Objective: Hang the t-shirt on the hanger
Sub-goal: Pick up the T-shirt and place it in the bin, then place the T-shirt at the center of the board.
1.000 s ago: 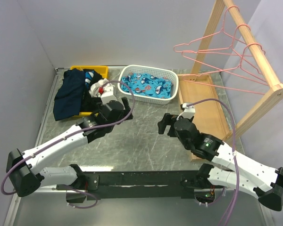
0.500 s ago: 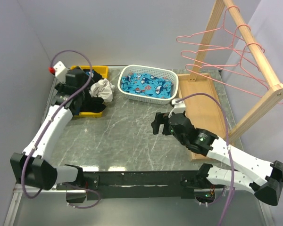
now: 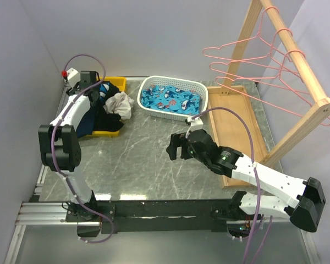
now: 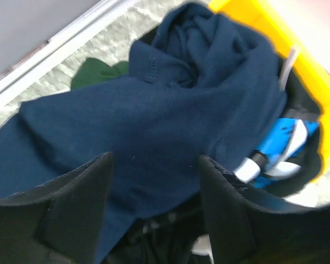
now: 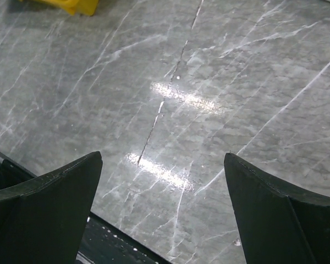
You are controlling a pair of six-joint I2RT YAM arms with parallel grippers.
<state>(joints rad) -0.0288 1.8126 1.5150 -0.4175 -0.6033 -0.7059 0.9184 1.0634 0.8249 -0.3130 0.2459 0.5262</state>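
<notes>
Left fingers [image 4: 71, 209] are standing spread just above the navy t-shirt [image 4: 170, 104], which is lying bunched in the yellow bin [image 4: 286, 38] at far left. Right fingers [image 5: 44, 192] are hanging wide apart over the grey bench [image 5: 209, 71]. The pink hanger [image 3: 239, 55] is hanging on the wooden rack [image 3: 297, 55], well apart from the shirt.

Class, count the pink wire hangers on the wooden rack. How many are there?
3 hangers, all hooked on the wooden rack: one near its top, one midway, one lower. Overlapping wires may hide another.
</notes>
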